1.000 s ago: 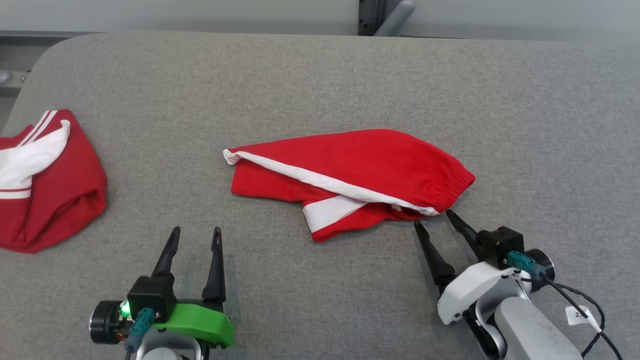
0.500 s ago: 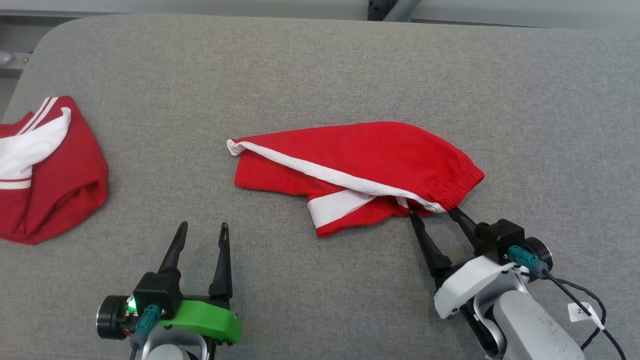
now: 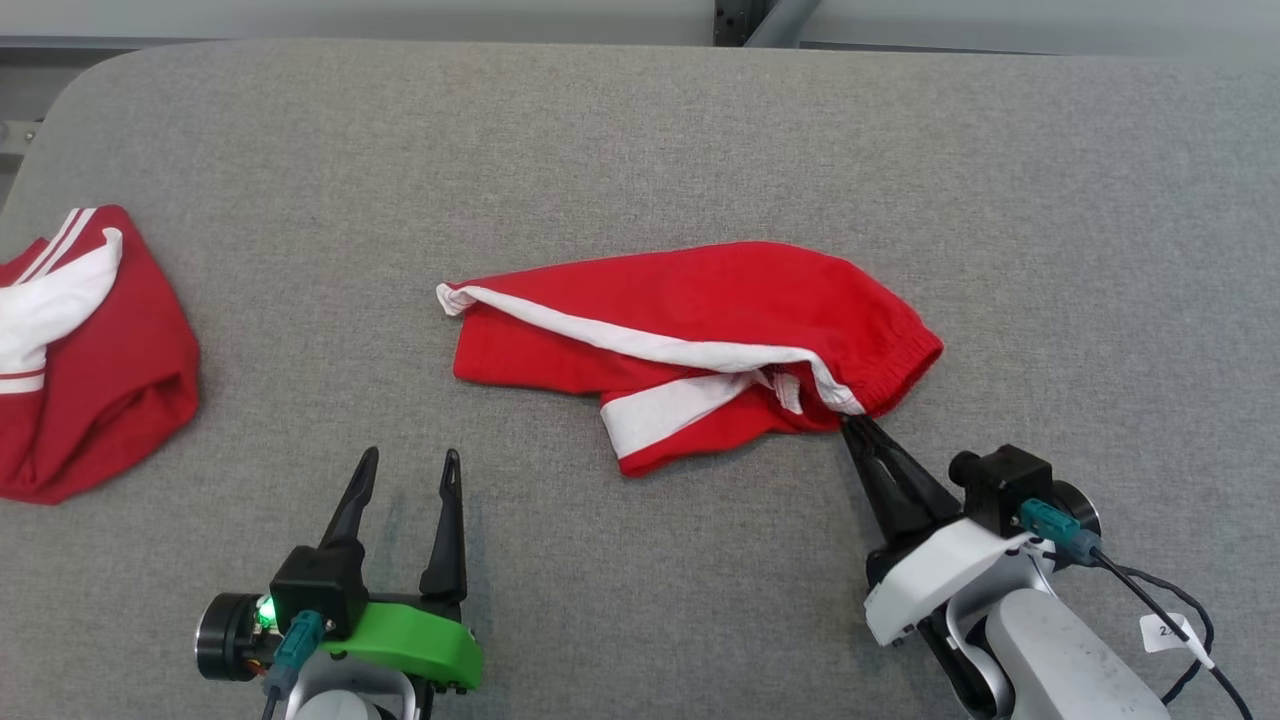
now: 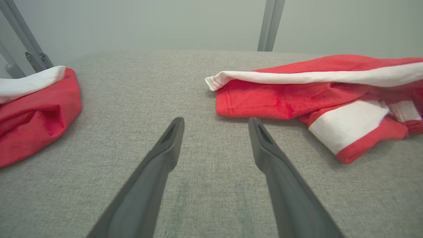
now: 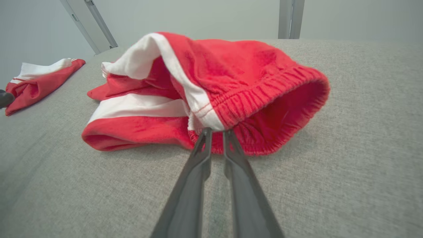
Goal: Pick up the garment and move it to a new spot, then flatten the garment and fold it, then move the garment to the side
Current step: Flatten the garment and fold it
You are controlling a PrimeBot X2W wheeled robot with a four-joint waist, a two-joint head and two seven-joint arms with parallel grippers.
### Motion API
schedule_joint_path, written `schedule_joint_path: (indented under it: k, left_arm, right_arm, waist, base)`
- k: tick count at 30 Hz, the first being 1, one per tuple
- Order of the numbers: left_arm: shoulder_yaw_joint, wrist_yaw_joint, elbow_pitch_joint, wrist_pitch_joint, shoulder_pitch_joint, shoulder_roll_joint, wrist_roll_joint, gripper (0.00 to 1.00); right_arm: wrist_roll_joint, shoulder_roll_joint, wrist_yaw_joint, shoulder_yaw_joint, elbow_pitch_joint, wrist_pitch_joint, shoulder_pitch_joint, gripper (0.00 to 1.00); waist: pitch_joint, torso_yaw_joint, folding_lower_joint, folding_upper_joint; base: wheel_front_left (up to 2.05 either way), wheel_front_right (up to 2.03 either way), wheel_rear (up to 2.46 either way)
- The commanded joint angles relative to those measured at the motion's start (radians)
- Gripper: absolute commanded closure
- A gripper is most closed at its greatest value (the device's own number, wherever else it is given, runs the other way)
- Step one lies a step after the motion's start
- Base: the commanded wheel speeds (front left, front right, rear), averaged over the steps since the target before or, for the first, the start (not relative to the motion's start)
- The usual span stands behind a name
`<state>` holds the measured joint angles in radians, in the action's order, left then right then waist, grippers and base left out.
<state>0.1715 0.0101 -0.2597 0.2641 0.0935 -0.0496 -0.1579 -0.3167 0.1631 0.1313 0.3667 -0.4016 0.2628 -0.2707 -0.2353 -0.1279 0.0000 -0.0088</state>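
R end effector is pinching the elastic waistband at the 4 o'clock corner of the red-and-white garment, fingers nearly together on the cloth. The garment is lying crumpled mid-worktop. L end effector is hovering at its 7 o'clock, fingers wide, holding nothing. A second red garment is sitting at 9 o'clock, well apart.

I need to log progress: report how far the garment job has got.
Done: nothing yet; the garment lies crumpled on the table. In hand: the right hand is shut on its waistband edge, not yet lifted clear. The left hand is open, apart from the cloth. Left: moving, flattening, folding, setting aside.
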Motion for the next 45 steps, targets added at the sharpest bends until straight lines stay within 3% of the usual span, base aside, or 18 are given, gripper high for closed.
schedule_joint_path:
  k: [1, 15, 17, 18, 19, 37, 45]
  left_arm:
    - [-0.001, 0.003, 0.003, 0.000, 0.012, -0.002, 0.004, 0.00]
    - [-0.023, 0.008, -0.011, 0.000, 0.022, -0.002, 0.008, 0.00]
    - [-0.021, 0.007, -0.013, 0.001, 0.017, -0.002, 0.007, 0.00]
    - [-0.021, 0.007, -0.013, 0.001, 0.017, -0.002, 0.007, 0.00]
    - [-0.021, 0.007, -0.014, 0.001, 0.013, -0.002, 0.007, 0.00]
    - [-0.144, -0.026, 0.011, 0.000, -0.132, -0.002, 0.032, 0.00]
    - [-0.188, -0.028, 0.016, 0.000, -0.167, -0.002, 0.040, 0.00]
  right_arm:
    - [-0.011, 0.003, -0.001, 0.001, 0.006, 0.003, -0.001, 1.00]
    - [-0.026, 0.019, -0.001, -0.010, 0.030, 0.003, 0.010, 1.00]
    - [-0.027, 0.015, -0.001, -0.007, 0.026, 0.003, 0.013, 0.55]
    - [-0.027, 0.015, -0.001, -0.007, 0.026, 0.003, 0.013, 0.55]
    - [-0.026, 0.013, -0.001, -0.007, 0.022, 0.003, 0.019, 0.00]
    - [0.085, -0.055, -0.001, -0.191, 0.079, 0.003, 0.181, 0.00]
    - [0.113, -0.072, -0.001, -0.245, 0.094, 0.003, 0.227, 0.00]
  waist:
    - [0.000, 0.000, 0.0000, 0.0088]
    - [0.009, 0.054, 0.0000, 0.0088]
    - [0.016, 0.057, 0.0000, 0.0088]
    - [0.016, 0.057, 0.0000, 0.0088]
    - [0.022, 0.059, 0.0000, 0.0088]
    - [0.212, 0.187, 0.0000, 0.0088]
    - [0.236, 0.201, 0.0000, 0.0088]
  base:
    - [0.00, 0.00, 0.00]
    - [0.00, 0.00, 0.00]
    - [0.00, 0.00, 0.00]
    - [0.00, 0.00, 0.00]
    - [0.00, 0.00, 0.00]
    - [0.00, 0.00, 0.00]
    - [0.00, 0.00, 0.00]
